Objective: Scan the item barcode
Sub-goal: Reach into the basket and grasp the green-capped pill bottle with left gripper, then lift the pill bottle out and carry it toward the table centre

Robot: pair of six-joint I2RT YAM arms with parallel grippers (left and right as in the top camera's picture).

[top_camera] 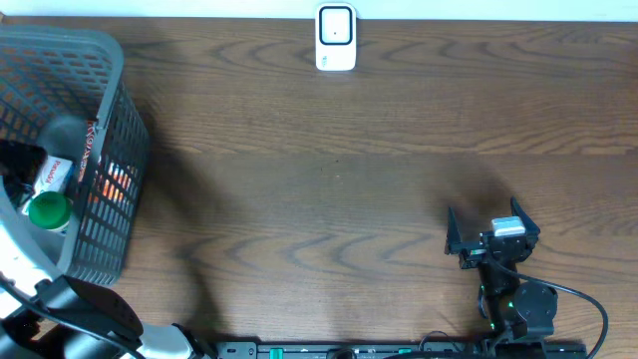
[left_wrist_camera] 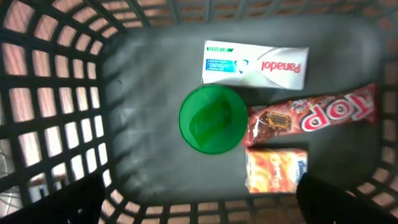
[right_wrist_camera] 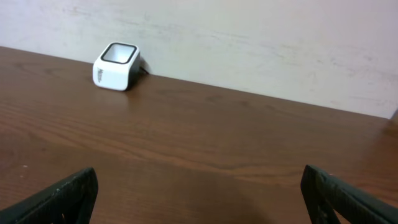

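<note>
got the left end effector (left_wrist_camera: 208, 205) hanging wide open right over the basket (left_wrist_camera: 143, 81), panadol box (left_wrist_camera: 255, 65) flat on its floor below with long axis running finger to finger, so way nearer than the right end effector (top_camera: 485, 234), also open over the bench (top_camera: 349, 150)
</note>
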